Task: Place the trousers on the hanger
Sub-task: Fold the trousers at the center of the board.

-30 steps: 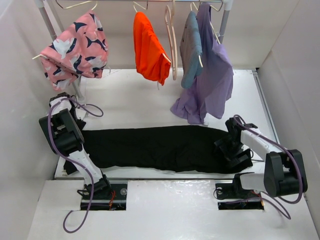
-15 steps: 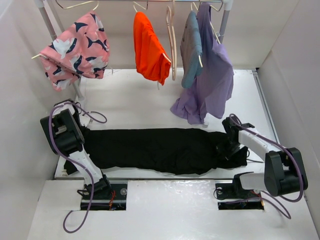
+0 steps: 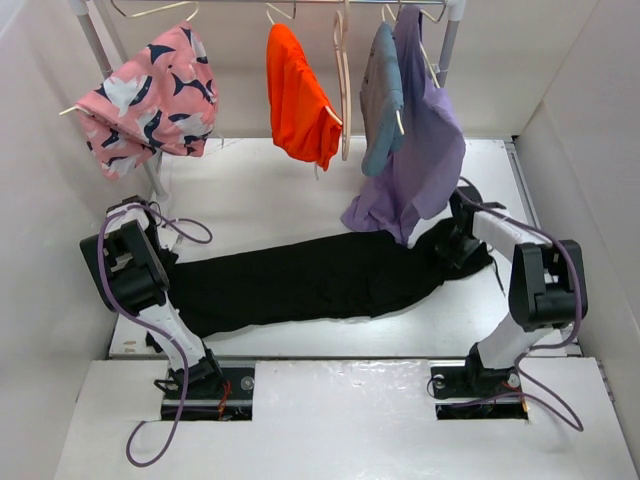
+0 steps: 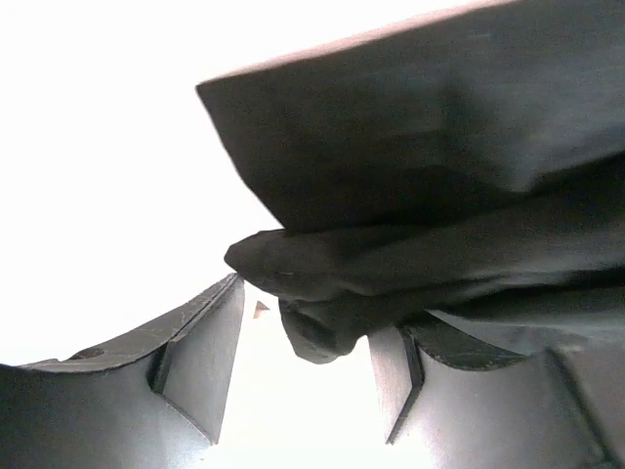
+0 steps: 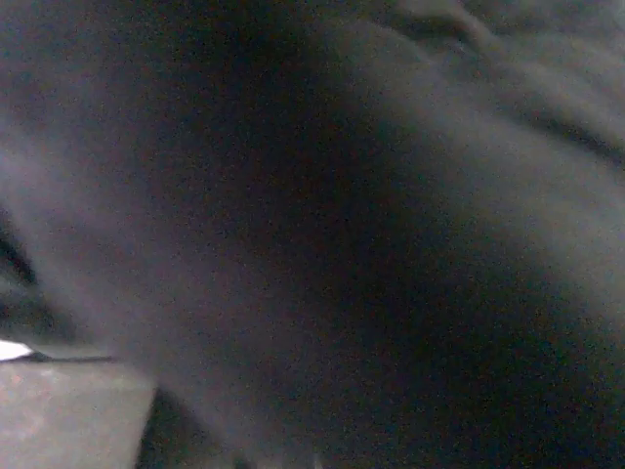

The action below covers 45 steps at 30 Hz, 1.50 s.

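Observation:
The black trousers point(image 3: 320, 280) lie slanted across the white table point(image 3: 260, 200), low at the left and rising to the right. My left gripper point(image 3: 165, 262) is at their left end. In the left wrist view a thick black fold point(image 4: 312, 322) sits between the half-spread fingertips and touches both. My right gripper point(image 3: 455, 245) is shut on the right end, under the lilac shirt's hem. Dark cloth point(image 5: 342, 244) fills the right wrist view and hides the jaws. The pale beige hanger point(image 3: 345, 90) hangs bare on the back rail.
On the rail hang a pink patterned garment point(image 3: 150, 95), an orange one point(image 3: 298, 95), a blue-grey one point(image 3: 382, 100) and a long lilac shirt point(image 3: 425, 160) that reaches the table. The rack's pole point(image 3: 152, 180) stands back left. White walls close both sides.
My right gripper closed on the trousers' right end and drew it toward the back, so the trousers now slant. The left end shifted slightly right.

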{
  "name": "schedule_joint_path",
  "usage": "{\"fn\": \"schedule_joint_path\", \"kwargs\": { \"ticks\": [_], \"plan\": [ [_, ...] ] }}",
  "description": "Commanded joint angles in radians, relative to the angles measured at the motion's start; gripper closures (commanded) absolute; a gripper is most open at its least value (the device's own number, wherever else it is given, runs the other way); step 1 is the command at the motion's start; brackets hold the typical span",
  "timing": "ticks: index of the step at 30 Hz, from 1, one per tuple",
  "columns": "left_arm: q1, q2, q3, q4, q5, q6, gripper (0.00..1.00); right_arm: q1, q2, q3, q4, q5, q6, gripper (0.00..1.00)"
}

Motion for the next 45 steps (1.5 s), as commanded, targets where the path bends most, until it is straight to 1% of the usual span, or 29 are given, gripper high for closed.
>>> {"fn": "schedule_joint_path", "kwargs": {
  "ticks": [1,2,3,4,6,7,8,12,14,16,18,20,22,25,26,27,28,29,32,33,35,36,38,39,40,42,43,44,45],
  "plan": [
    [-0.001,-0.008,0.038,-0.025,0.027,-0.031,0.51,-0.044,0.023,0.077,0.066,0.046,-0.125,0.95],
    [-0.001,-0.023,0.038,-0.025,0.027,-0.031,0.51,-0.056,0.023,0.077,0.066,0.025,-0.152,0.87],
    [-0.001,-0.032,0.021,-0.025,0.036,-0.031,0.51,-0.057,0.014,0.077,0.066,0.011,-0.152,0.74],
    [-0.001,-0.042,0.012,-0.025,0.036,-0.031,0.51,-0.057,-0.002,0.048,0.075,0.002,-0.163,0.42],
    [-0.001,-0.062,-0.008,-0.025,0.036,-0.022,0.51,-0.057,-0.068,0.021,0.076,0.002,-0.163,0.16],
    [-0.001,-0.062,-0.023,-0.025,0.036,-0.022,0.51,-0.057,-0.093,0.008,0.076,0.002,-0.163,0.06],
    [-0.001,-0.062,-0.035,-0.025,0.025,-0.022,0.51,-0.066,-0.114,-0.012,0.066,-0.009,-0.163,0.0],
    [-0.001,-0.072,-0.045,-0.025,-0.004,-0.022,0.51,-0.121,-0.217,-0.021,0.013,-0.009,-0.143,0.0],
    [-0.001,-0.072,-0.045,-0.025,-0.015,-0.022,0.51,-0.15,-0.242,-0.021,-0.022,-0.018,-0.143,0.0],
    [-0.001,-0.072,-0.045,-0.025,-0.03,-0.022,0.51,-0.207,-0.263,0.003,-0.041,-0.018,-0.143,0.0],
    [-0.001,-0.082,-0.045,-0.025,-0.053,-0.022,0.5,-0.263,-0.279,0.004,-0.05,-0.009,-0.143,0.0],
    [-0.001,-0.092,-0.056,-0.025,-0.053,-0.013,0.5,-0.293,-0.279,0.014,-0.03,0.0,-0.143,0.0],
    [-0.001,-0.092,-0.065,-0.025,-0.053,-0.013,0.5,-0.317,-0.247,0.023,0.011,-0.02,-0.154,0.0],
    [-0.01,-0.117,-0.074,-0.025,-0.071,-0.013,0.49,-0.33,-0.115,0.054,0.036,-0.031,-0.195,0.0],
    [-0.023,-0.147,-0.074,-0.025,-0.084,-0.013,0.49,-0.33,-0.046,0.065,0.051,-0.031,-0.205,0.0],
    [-0.042,-0.167,-0.074,-0.016,-0.094,-0.013,0.48,-0.33,-0.02,0.065,0.063,-0.047,-0.217,0.0],
    [-0.052,-0.187,-0.083,-0.016,-0.107,-0.001,0.48,-0.33,-0.001,0.065,0.094,-0.075,-0.226,0.0],
    [-0.061,-0.204,-0.083,-0.016,-0.107,0.01,0.44,-0.343,0.011,0.05,0.111,-0.09,-0.226,0.0],
    [-0.101,-0.24,-0.094,-0.027,-0.127,-0.004,0.39,-0.38,0.022,-0.021,0.186,-0.156,-0.215,0.0],
    [-0.11,-0.25,-0.12,-0.027,-0.139,-0.031,0.37,-0.391,0.022,-0.041,0.204,-0.185,-0.215,0.02],
    [-0.124,-0.27,-0.144,-0.027,-0.148,-0.041,0.37,-0.409,0.031,-0.078,0.244,-0.257,-0.206,0.09],
    [-0.135,-0.282,-0.166,-0.027,-0.148,-0.051,0.37,-0.423,0.031,-0.102,0.269,-0.267,-0.206,0.21],
    [-0.144,-0.319,-0.181,-0.036,-0.13,-0.051,0.27,-0.435,0.052,-0.111,0.289,-0.267,-0.206,0.37],
    [-0.144,-0.33,-0.181,-0.048,-0.13,-0.051,0.27,-0.449,0.053,-0.122,0.301,-0.276,-0.206,0.47],
    [-0.144,-0.353,-0.193,-0.058,-0.13,-0.051,0.26,-0.449,0.053,-0.122,0.301,-0.276,-0.215,0.66],
    [-0.144,-0.382,-0.203,-0.058,-0.13,-0.051,0.26,-0.458,0.053,-0.113,0.286,-0.267,-0.228,0.83],
    [-0.144,-0.396,-0.203,-0.058,-0.14,-0.051,0.26,-0.458,0.039,-0.095,0.269,-0.25,-0.228,1.0],
    [-0.144,-0.428,-0.178,-0.083,-0.141,-0.051,0.26,-0.458,0.008,-0.082,0.252,-0.23,-0.228,1.0],
    [-0.144,-0.447,-0.146,-0.107,-0.141,-0.051,0.22,-0.458,-0.013,-0.073,0.241,-0.203,-0.228,1.0]
  ]
}}
